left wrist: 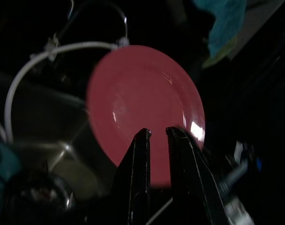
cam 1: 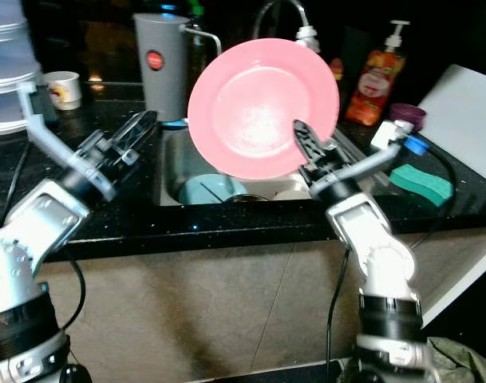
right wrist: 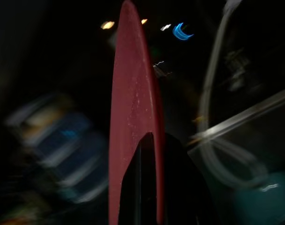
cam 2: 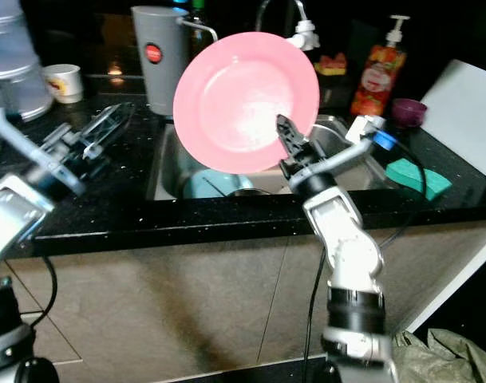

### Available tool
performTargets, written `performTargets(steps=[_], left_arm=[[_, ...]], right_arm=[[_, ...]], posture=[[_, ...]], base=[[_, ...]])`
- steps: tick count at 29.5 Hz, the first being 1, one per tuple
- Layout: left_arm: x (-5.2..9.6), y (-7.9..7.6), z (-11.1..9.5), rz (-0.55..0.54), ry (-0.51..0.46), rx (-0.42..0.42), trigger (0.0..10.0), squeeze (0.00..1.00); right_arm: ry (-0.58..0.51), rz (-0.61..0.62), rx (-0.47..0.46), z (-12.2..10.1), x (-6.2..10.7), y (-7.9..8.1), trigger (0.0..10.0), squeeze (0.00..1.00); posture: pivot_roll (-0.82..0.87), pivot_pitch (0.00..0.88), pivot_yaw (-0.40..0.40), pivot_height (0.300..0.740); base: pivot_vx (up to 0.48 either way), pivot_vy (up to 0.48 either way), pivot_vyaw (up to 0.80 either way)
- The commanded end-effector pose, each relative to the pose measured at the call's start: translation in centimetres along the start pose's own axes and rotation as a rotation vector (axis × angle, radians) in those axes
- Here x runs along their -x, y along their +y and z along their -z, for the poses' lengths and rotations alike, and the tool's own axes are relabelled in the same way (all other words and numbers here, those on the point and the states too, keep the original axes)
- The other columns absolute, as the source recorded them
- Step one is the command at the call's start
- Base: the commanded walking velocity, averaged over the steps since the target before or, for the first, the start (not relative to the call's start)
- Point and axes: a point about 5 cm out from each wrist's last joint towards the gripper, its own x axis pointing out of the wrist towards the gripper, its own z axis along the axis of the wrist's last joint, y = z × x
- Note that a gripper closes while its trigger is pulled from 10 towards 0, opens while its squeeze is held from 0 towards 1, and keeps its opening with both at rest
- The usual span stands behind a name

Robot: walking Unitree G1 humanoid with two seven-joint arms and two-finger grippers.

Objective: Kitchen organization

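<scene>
One pink plate (cam 1: 258, 104) in right hand (cam 1: 306, 148).

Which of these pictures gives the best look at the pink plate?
The left eye view: the plate faces the camera whole, above the sink, with the right gripper pinching its lower rim. The right eye view matches. The left wrist view shows it dim; the right wrist view sees it edge-on.

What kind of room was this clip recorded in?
Most likely a home kitchen. A steel sink with a curved faucet is set into a black speckled countertop, an orange soap pump bottle stands beside it, and the right gripper holds a round pink plate upright over the basin.
</scene>
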Motion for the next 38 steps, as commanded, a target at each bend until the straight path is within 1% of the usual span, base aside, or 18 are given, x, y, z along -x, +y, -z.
performTargets(steps=[1, 4, 5, 6, 12, 19, 20, 21, 22, 23, 29, 30, 31, 32, 33, 34, 37, 38], left_arm=[[0.0, -0.8, 0.9, 0.034, 0.046, -0.008, 10.0, 0.0], [0.0, -1.4, 2.0, 0.056, 0.089, -0.011, 10.0, 0.0], [0.0, -1.6, 2.4, 0.063, 0.102, -0.013, 10.0, 0.0], [0.0, -2.0, 3.1, 0.076, 0.121, -0.005, 10.0, 0.0], [0.0, -2.9, 4.3, 0.105, 0.151, 0.016, 10.0, 0.0], [0.5, -3.6, 5.1, 0.117, 0.169, 0.024, 10.0, 0.0], [0.5, -3.7, 5.2, 0.117, 0.171, 0.025, 10.0, 0.0], [0.7, -3.8, 5.3, 0.115, 0.173, 0.027, 10.0, 0.0], [0.7, -3.8, 5.4, 0.115, 0.174, 0.027, 10.0, 0.0], [0.7, -3.8, 5.4, 0.114, 0.175, 0.027, 10.0, 0.0], [1.0, -3.9, 5.7, 0.111, 0.178, 0.037, 10.0, 0.0], [1.0, -3.9, 5.8, 0.11, 0.179, 0.038, 10.0, 0.0], [1.0, -3.9, 5.8, 0.11, 0.179, 0.038, 10.0, 0.0], [1.0, -3.9, 5.8, 0.109, 0.182, 0.04, 10.0, 0.0], [1.0, -3.9, 5.8, 0.109, 0.182, 0.04, 10.0, 0.0], [1.0, -3.9, 5.9, 0.109, 0.185, 0.041, 10.0, 0.0], [1.1, -3.8, 6.0, 0.11, 0.191, 0.039, 10.0, 0.0], [1.2, -3.8, 6.1, 0.109, 0.195, 0.04, 10.0, 0.0]], right_arm=[[0.026, 0.075, 0.121, 1.0, -0.5, -1.2, 10.0, 0.0], [0.066, 0.115, 0.253, 2.1, -1.3, -1.6, 10.0, 0.0], [0.09, 0.132, 0.317, 2.6, -1.7, -1.6, 10.0, 0.0], [0.135, 0.17, 0.42, 3.5, -2.4, -1.5, 10.0, 0.0], [0.171, 0.185, 0.462, 5.1, -3.5, -1.0, 10.0, 0.0], [0.178, 0.244, 0.534, 6.1, -3.9, -1.4, 10.0, 0.0], [0.18, 0.257, 0.545, 6.1, -3.8, -1.6, 10.0, 0.07], [0.181, 0.275, 0.559, 6.2, -3.8, -1.9, 10.0, 0.51], [0.18, 0.281, 0.56, 6.3, -3.7, -2.0, 10.0, 0.51], [0.174, 0.285, 0.557, 6.3, -3.7, -2.1, 10.0, 1.0], [0.077, 0.226, 0.517, 5.3, -4.2, -1.3, 10.0, 1.0], [0.061, 0.211, 0.52, 5.0, -4.3, -1.1, 10.0, 0.67], [0.061, 0.211, 0.52, 5.0, -4.3, -1.1, 10.0, 0.67], [0.043, 0.197, 0.524, 4.8, -4.5, -0.9, 10.0, 0.26], [0.043, 0.197, 0.524, 4.8, -4.5, -0.9, 10.0, 0.26], [0.018, 0.174, 0.531, 4.3, -4.6, -0.5, 10.0, 0.0], [-0.018, 0.142, 0.535, 3.7, -4.8, -0.1, 10.0, 0.0], [-0.062, 0.101, 0.525, 3.0, -4.9, 0.5, 10.0, 0.0]], posture=[[0.13, 0.159, -0.068, 0.74], [0.13, 0.159, -0.07, 0.74], [0.13, 0.156, -0.071, 0.74], [0.13, 0.156, -0.071, 0.74], [0.15, 0.151, -0.079, 0.74], [0.17, 0.153, -0.087, 0.74], [0.17, 0.153, -0.087, 0.74], [0.17, 0.153, -0.09, 0.74], [0.17, 0.153, -0.09, 0.74], [0.17, 0.153, -0.09, 0.74], [0.18, 0.151, -0.09, 0.74], [0.18, 0.151, -0.09, 0.74], [0.18, 0.151, -0.09, 0.74], [0.18, 0.151, -0.09, 0.74], [0.18, 0.151, -0.09, 0.74], [0.17, 0.15, -0.088, 0.74], [0.17, 0.149, -0.086, 0.74], [0.17, 0.15, -0.087, 0.74]], base=[[0.0, 0.0, 0.0], [0.0, 0.0, 0.0], [0.0, 0.0, 0.0], [0.0, 0.0, 0.0], [0.0, 0.0, 0.0], [0.0, 0.0, 0.0], [0.0, 0.0, 0.0], [0.0, 0.0, 0.0], [0.0, 0.0, 0.0], [0.0, 0.0, 0.0], [0.0, 0.0, 0.0], [0.0, 0.0, 0.0], [0.0, 0.0, 0.0], [0.0, 0.0, 0.0], [0.0, 0.0, 0.0], [0.0, 0.0, 0.0], [0.0, 0.0, 0.0], [0.0, 0.0, 0.0]])
